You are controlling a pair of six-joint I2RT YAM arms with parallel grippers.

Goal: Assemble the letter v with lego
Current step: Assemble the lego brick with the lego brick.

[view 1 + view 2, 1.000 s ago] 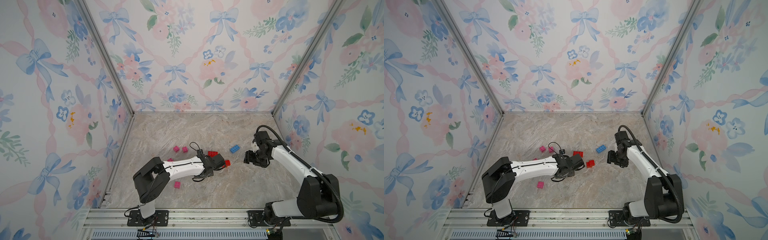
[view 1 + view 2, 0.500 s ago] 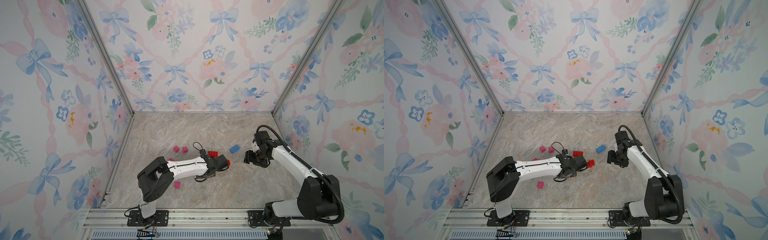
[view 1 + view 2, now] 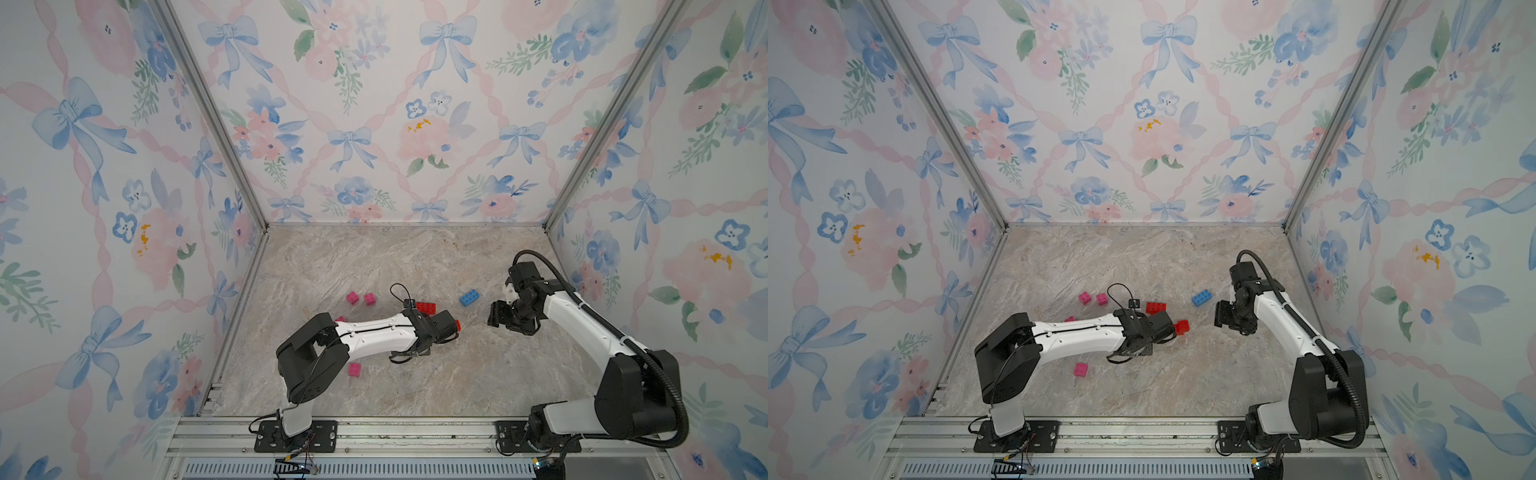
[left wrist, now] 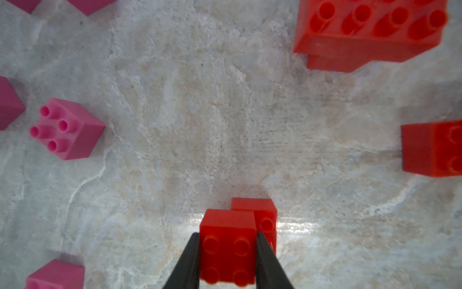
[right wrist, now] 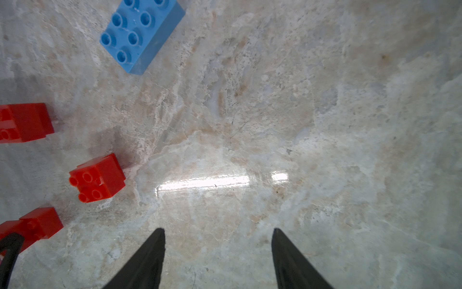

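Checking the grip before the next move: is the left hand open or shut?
Shut on a red brick: in the left wrist view the left hand has both fingers pressed against the brick's sides.

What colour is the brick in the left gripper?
Red brick; left wrist view shows it best.

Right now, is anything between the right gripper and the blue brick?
Nothing visible. Only bare table lies between the open right gripper and the blue brick. The nearest red brick sits off to one side, clear of that path.
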